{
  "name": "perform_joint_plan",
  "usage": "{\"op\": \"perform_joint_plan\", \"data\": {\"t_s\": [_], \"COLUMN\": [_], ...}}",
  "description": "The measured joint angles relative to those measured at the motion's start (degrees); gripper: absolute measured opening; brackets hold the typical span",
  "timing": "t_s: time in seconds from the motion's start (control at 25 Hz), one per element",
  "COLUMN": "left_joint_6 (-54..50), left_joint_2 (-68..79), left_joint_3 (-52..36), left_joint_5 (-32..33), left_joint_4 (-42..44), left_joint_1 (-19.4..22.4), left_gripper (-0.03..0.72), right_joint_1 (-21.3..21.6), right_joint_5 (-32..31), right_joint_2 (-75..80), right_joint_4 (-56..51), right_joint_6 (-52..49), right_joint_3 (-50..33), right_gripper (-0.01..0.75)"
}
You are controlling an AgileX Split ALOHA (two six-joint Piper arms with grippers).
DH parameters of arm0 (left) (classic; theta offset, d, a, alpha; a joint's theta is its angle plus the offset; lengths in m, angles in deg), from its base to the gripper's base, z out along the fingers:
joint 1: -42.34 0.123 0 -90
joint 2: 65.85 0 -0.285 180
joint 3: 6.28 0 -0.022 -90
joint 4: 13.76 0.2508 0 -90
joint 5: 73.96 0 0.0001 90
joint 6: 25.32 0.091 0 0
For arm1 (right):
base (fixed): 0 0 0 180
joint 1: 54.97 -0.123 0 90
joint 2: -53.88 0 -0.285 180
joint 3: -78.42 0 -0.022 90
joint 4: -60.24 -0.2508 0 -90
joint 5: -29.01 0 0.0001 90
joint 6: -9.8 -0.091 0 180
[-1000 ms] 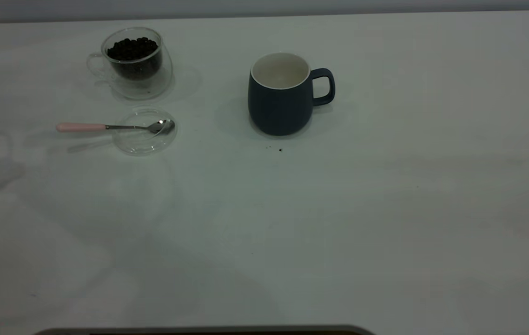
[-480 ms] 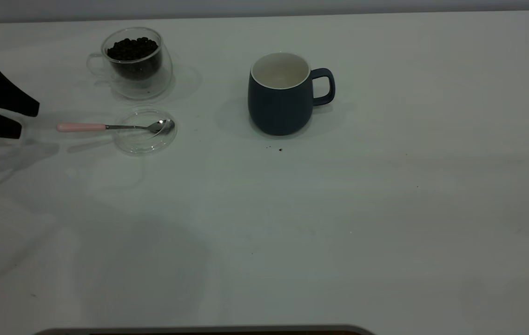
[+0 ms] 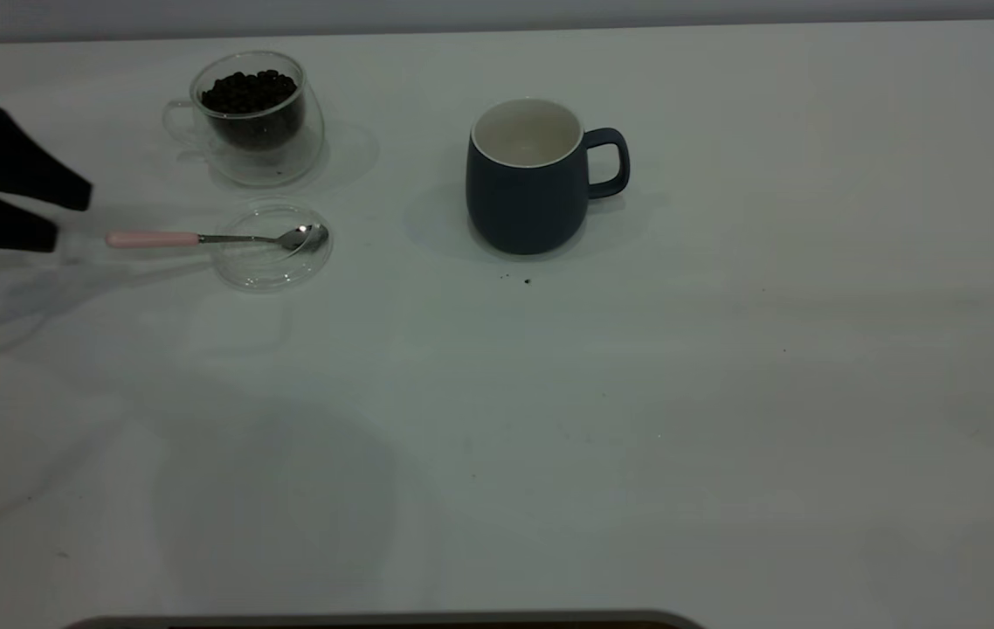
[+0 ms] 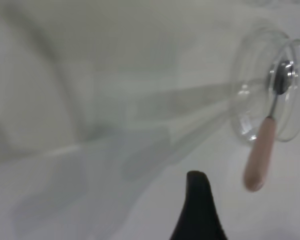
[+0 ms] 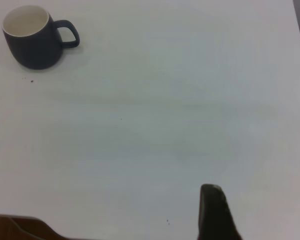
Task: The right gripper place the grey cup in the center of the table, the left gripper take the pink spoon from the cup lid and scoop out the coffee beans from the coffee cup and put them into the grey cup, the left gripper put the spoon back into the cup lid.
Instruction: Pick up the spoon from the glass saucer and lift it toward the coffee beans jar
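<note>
**Task status: step one complete, spoon pick-up pending**

Nearest the camera, find only bare table (image 3: 549,454); nothing to service there.

Farther in, at the left edge, locate the left gripper (image 3: 67,217). Read its jaws as spread apart and empty, aimed at the spoon (image 3: 200,238) and near the pink handle's free end without touching it.

Check the spoon position: metal bowl resting in the clear lid (image 3: 274,266), pink handle overhanging the rim toward the left gripper. Treat the pick-up as not yet done.

At about the same depth, near mid-table, find the mug (image 3: 528,192) upright, handle turned toward the right arm's side, inside off-white and empty. Judge the placement step as complete. Note a few dark specks (image 3: 526,281) on the table just in front of the mug.

Farthest back, behind the lid, find the glass cup (image 3: 287,162) upright with the beans (image 3: 248,92) heaped inside, apparently untouched.

For the right gripper (image 5: 215,212), refer to its wrist view: well apart from the mug, holding nothing visible. Open or closed: cannot tell.

Remaining, as judged here:
- close on the spoon handle and lift it off the lid;
- scoop beans from the glass cup;
- tip them into the mug;
- return the spoon to the lid.
</note>
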Motion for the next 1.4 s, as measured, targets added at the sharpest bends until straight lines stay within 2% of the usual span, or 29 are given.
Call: {"op": "perform_joint_plan", "data": {"t_s": [0.16, 0.72, 1.08, 1.4], "left_joint_6": [1.27, 1.20, 1.66, 1.66], "left_joint_2": [0.05, 3.78, 4.03, 5.00], "left_joint_3": [0.00, 0.00, 0.00, 0.00], "left_joint_5": [-0.26, -0.40, -0.96, -1.78], "left_joint_4": [-0.89, -3.20, -4.42, -4.42], "left_joint_1": [-1.79, -2.49, -5.64, -6.30], "left_gripper": [0.604, 0.595, 0.594, 0.594], "right_joint_1": [0.00, 0.00, 0.00, 0.00], "right_joint_5": [0.00, 0.00, 0.00, 0.00], "right_joint_2": [0.00, 0.00, 0.00, 0.00], "right_joint_4": [0.00, 0.00, 0.00, 0.00], "right_joint_6": [0.00, 0.00, 0.00, 0.00], "right_joint_3": [0.00, 0.00, 0.00, 0.00], "right_gripper": [0.482, 0.482, 0.482, 0.482]}}
